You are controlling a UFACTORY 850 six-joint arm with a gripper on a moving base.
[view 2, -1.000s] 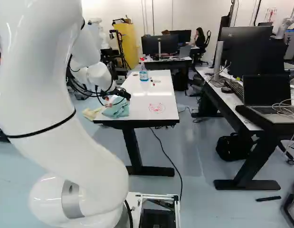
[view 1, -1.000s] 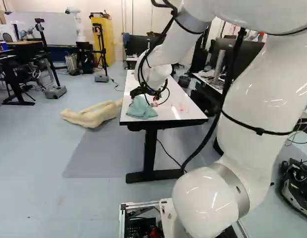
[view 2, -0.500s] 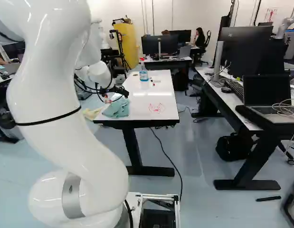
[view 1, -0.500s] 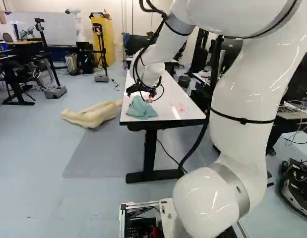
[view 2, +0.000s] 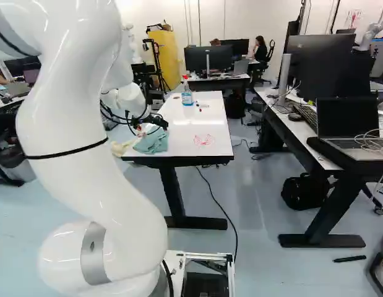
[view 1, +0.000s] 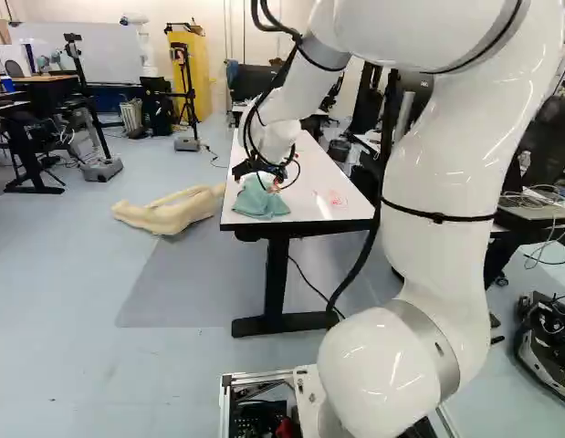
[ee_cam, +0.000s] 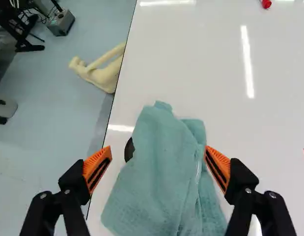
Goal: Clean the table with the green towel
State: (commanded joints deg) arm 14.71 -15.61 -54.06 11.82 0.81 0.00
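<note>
Wrist view: the released tool [ee_cam: 158, 149] is straddling the green towel [ee_cam: 156, 177], needing centred, deep closing on thick folds. Left base view: the towel is lying at the surface [view 1: 314, 173]'s near corner. Right base view: red scribble [view 2: 203, 140] is awaiting wiping.

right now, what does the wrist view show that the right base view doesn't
Only the wrist view: clearly, orange pads of the open claw, astride the green towel, and a dark rounded shape beside it. Only the right base view: the spray bottle and black bag. Both: the towel, the table and its red marks, cut off in the wrist view.
</note>
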